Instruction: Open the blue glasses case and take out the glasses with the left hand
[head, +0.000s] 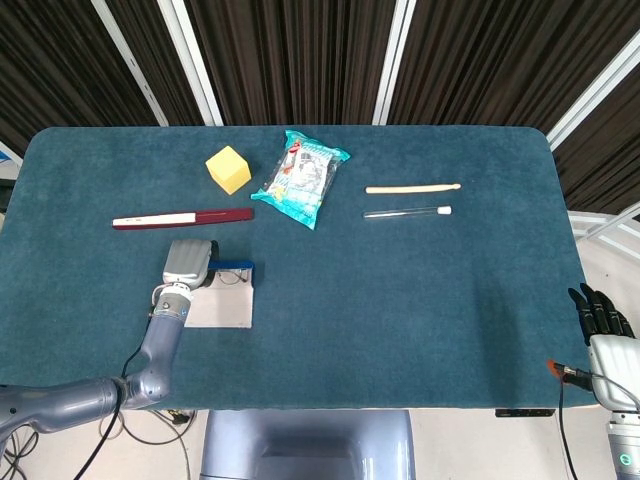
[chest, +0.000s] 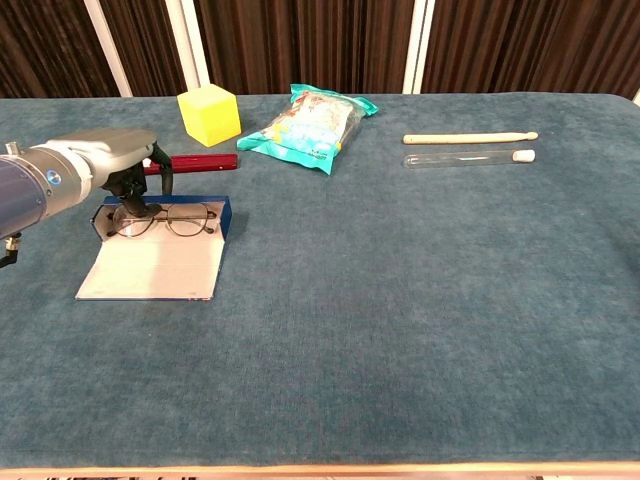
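Blue case (chest: 160, 250) open; left hand (chest: 125, 170) on glasses (chest: 165, 220).

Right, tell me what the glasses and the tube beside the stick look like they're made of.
Glasses: thin dark wire rims, probably metal, with clear round lenses that let the pale case lining show through.
Tube: transparent and glossy, so glass or clear plastic, I cannot tell which; the white end looks like a stopper or cap.

A blue glasses case (chest: 160, 245) is showing its pale grey lining on teal felt (chest: 400, 320), near a yellow cube (chest: 209, 114).
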